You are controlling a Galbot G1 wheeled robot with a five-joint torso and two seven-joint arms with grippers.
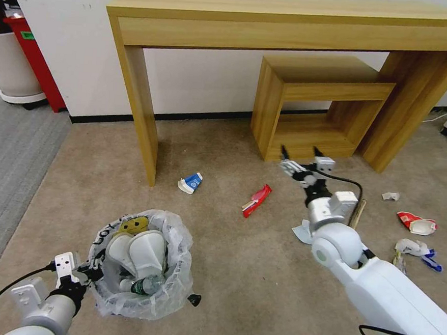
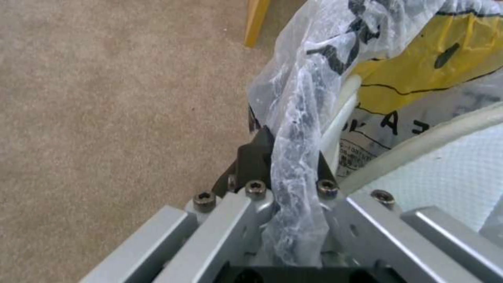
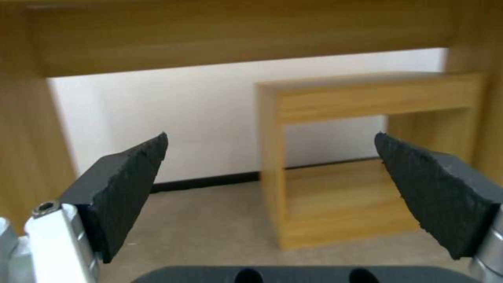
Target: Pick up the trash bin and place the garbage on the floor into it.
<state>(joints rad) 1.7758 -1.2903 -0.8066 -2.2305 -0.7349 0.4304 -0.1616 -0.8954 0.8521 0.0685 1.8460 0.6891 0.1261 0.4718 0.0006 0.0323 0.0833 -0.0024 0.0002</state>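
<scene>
Trash bin [image 1: 140,264] upright, mouth upward

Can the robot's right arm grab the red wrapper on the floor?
Probably yes. The right gripper hangs open, holding nothing, and the red wrapper lies on bare carpet close by, with nothing between them.

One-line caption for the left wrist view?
Left gripper clamped on the trash bin's bag-lined rim, above the floor.
</scene>
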